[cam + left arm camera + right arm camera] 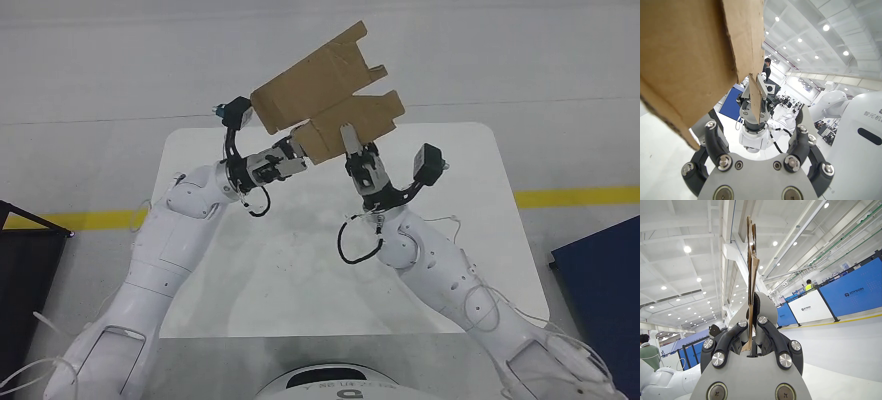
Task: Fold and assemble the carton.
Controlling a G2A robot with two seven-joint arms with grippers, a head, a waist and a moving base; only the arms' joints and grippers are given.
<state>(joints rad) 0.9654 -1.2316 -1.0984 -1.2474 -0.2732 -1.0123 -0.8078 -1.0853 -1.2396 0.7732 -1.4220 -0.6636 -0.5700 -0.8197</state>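
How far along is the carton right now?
Done: carton is held up above the table. In hand: right tool clamps its edge, left tool sits open beside it. Left: it looks mostly flat, end flaps unfolded, so most folding remains.

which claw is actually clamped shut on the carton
The right claw: its fingers pinch a thin edge of the carton between them. The left claw is spread open, with cardboard against one finger only.
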